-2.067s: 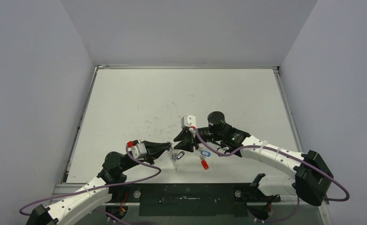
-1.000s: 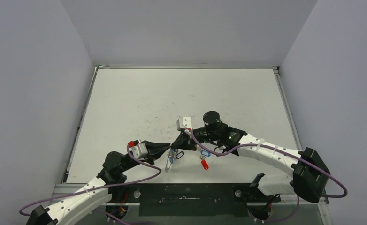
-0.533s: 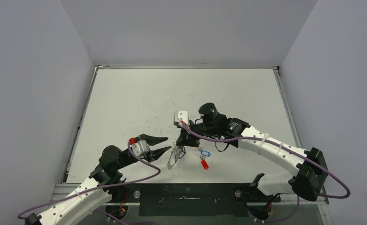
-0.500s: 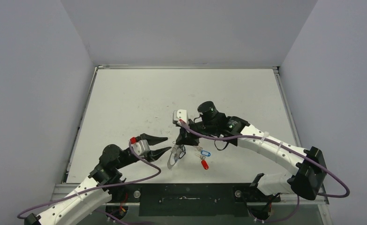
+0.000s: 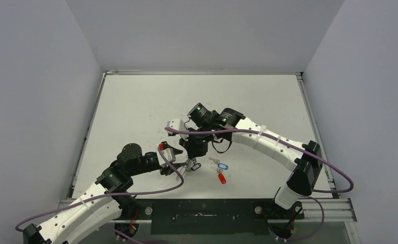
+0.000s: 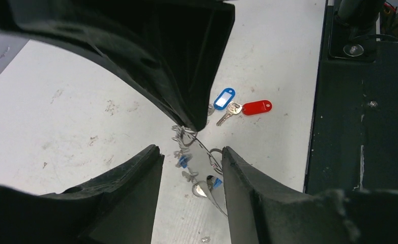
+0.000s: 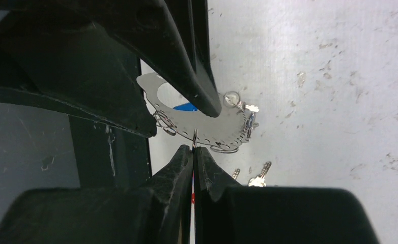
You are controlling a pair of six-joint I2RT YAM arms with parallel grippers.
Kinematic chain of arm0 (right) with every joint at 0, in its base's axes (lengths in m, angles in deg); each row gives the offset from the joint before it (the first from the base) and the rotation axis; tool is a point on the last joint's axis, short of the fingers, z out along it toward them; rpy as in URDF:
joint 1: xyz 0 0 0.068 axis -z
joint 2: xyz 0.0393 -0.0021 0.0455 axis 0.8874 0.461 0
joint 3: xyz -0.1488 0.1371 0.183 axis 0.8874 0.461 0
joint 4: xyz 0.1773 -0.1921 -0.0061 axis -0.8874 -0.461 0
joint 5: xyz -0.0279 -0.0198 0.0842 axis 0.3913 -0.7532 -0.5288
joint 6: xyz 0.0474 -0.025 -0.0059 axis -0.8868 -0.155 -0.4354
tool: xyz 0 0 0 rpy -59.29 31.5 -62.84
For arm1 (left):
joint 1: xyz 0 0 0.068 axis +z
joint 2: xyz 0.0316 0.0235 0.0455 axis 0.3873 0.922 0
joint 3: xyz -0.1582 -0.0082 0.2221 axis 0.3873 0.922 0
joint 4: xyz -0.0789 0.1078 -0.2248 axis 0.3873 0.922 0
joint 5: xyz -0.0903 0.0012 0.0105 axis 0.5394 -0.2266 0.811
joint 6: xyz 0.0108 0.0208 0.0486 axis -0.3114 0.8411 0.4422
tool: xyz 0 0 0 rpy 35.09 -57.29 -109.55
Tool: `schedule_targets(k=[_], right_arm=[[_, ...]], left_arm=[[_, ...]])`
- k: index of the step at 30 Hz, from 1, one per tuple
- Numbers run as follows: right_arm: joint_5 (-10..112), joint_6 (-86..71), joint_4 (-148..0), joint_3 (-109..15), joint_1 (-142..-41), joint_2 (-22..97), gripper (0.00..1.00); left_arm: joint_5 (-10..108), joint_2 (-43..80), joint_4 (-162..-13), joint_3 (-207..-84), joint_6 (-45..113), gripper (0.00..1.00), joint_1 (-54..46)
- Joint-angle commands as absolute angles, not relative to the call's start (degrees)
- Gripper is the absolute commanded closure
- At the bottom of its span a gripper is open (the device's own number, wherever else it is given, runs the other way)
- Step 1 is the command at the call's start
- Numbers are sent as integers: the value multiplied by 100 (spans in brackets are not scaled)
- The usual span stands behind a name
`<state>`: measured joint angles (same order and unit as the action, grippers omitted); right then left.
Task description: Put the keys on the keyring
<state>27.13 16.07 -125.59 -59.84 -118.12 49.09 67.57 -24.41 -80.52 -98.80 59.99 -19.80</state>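
Observation:
My right gripper (image 5: 191, 156) points down and is shut on the top edge of the keyring (image 7: 207, 125), a thin silvery plate with small rings that hangs well above the table. In the right wrist view, my right gripper (image 7: 193, 147) has its fingertips pinched together on that edge. My left gripper (image 6: 192, 152) is open with the keyring (image 6: 197, 188) dangling between its fingers, not gripped. The keys lie on the table just right of both grippers, one with a blue tag (image 5: 222, 166) (image 6: 224, 98) and one with a red tag (image 5: 221, 178) (image 6: 256, 107).
The white scuffed table (image 5: 151, 112) stretches away behind the grippers, with grey walls on three sides. A black rail (image 5: 202, 216) (image 6: 360, 132) runs along the near edge. Purple cables loop from both arms.
My left gripper let go of the keyring, opened and drew back, then came in again around it. My right arm shut its gripper on the keyring and turned its wrist.

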Motion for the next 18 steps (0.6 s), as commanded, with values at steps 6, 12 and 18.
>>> schedule_targets(k=[6, 12, 18], right_arm=[[2844, 1773, -13273, -6586, -11966, 5006, 100], [2683, 1806, -13263, -6592, -12006, 5010, 100], [2673, 1790, -13245, -6591, -12029, 5036, 100]], left_arm=[[6896, -2810, -8221, -10015, 6141, 59, -1973], [6972, -2781, -8426, -9841, 6003, 63, -1969], [7174, -2450, -8950, -9808, 5925, 65, -1973]])
